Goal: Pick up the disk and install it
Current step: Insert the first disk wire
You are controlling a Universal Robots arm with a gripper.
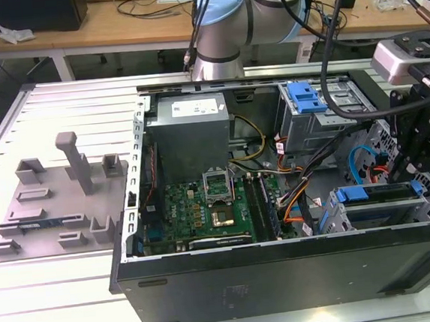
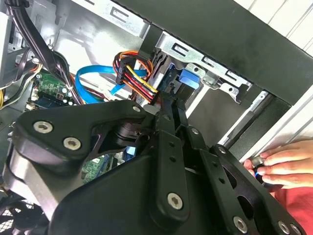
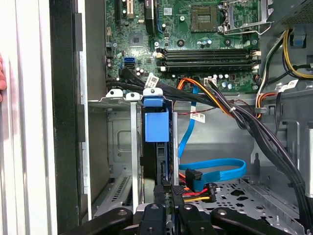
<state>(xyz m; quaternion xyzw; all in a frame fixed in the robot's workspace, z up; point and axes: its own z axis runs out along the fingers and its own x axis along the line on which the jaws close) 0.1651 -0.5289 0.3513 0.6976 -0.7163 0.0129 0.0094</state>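
Pincer (image 3: 166, 208) clamped on disk (image 3: 157, 147) edge; disk half-hidden inside drive cage (image 3: 117, 147).

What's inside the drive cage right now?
The disk stands on edge in one slot of the drive cage, its blue carrier showing. The neighbouring slot looks empty. The pincer covers the disk's lower end.

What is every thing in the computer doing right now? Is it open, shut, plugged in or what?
Computer case: lying on its side, side panel off, insides showing.
The disk: standing on edge in a slot of the drive cage, at the gripper.
Processor socket: lid lifted, open.
Memory slots: empty.
Blue data cable: loose, its end unplugged.
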